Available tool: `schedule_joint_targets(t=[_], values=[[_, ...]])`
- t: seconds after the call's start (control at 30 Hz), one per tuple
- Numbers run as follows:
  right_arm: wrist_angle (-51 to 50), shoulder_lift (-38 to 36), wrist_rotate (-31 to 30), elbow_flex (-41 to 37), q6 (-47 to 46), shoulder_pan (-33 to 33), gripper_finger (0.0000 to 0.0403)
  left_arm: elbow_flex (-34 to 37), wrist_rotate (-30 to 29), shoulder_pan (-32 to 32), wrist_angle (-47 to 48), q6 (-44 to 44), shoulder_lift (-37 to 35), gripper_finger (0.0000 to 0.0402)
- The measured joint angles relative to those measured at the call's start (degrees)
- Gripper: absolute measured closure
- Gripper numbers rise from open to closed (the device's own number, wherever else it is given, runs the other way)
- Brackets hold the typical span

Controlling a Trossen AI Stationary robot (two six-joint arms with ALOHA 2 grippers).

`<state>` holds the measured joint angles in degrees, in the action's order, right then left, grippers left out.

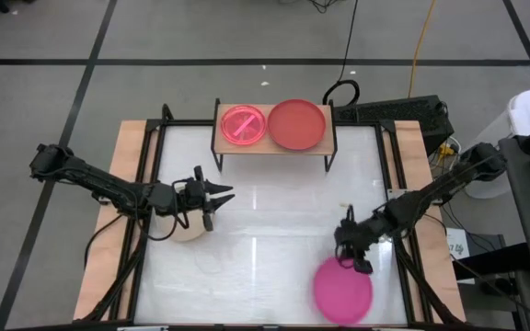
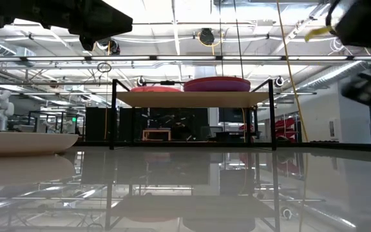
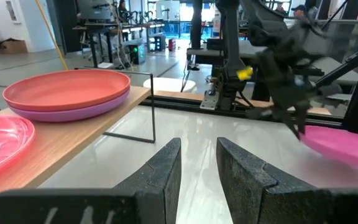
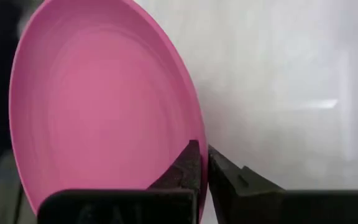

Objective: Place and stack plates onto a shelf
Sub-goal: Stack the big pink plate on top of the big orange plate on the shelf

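Note:
The shelf [image 1: 274, 147] stands at the table's far edge. On it lie a small pink plate [image 1: 243, 124] and a red plate [image 1: 295, 123], which rests on a purple plate [image 3: 73, 111]. A beige plate [image 1: 184, 230] lies flat on the table's left part, half under my left gripper [image 1: 221, 207]. That gripper hovers open above it and points toward the right, holding nothing. My right gripper [image 1: 352, 260] is near the table's near right corner, shut on a magenta plate [image 1: 342, 291]. My right gripper pinches the magenta plate's rim [image 4: 194, 134] between its two fingers, one finger on the plate's inner face and one on its underside. The fingers come from the far right, slanting down. The plate [image 3: 347, 146] looks lifted off the table and tilted.
The white tabletop [image 1: 274, 230] has wooden side strips [image 1: 109, 230] and black frame rails along both sides. The shelf's thin black legs [image 2: 113, 116] stand on the table's far part. Cables and equipment lie beyond the far right corner.

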<state>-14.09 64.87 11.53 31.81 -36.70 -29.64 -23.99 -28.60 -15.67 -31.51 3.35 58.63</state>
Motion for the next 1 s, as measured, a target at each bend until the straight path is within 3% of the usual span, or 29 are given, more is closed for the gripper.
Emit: schedule_joint_targets(t=[0.27, 0.37, 0.43, 0.53, 0.7, 1.0], values=[[0.7, -11.98, -15.77, 0.0, 4.01, 13.27, 0.0402, 0.0, 0.0, 0.34, 0.0, 0.2, 0.0, 0.0295], [5.77, -14.71, -25.89, 0.0, 4.94, 20.55, 0.0402, 0.0, -0.02, 1.11, -0.03, 0.77, 0.0, 0.0295], [11.51, -15.68, -29.54, 0.0, 6.12, 25.74, 0.0402, 0.0, -0.02, 1.62, -0.02, 1.47, 0.0, 0.0295], [23.8, -15.98, -28.73, 0.0, 8.74, 33.13, 0.0402, 0.0, -0.05, 1.95, -0.01, 2.21, 0.0, 0.0295], [42.07, -14.48, -16.69, 0.76, 6.83, 42.19, 0.0402, 0.0, -0.04, 1.93, 0.02, 2.17, 0.0, 0.0295], [37.24, -7.11, -15.5, 9.3, 8.22, 53.72, 0.0402, -0.02, -0.03, 1.93, 0.0, 1.86, -0.01, 0.0295]])
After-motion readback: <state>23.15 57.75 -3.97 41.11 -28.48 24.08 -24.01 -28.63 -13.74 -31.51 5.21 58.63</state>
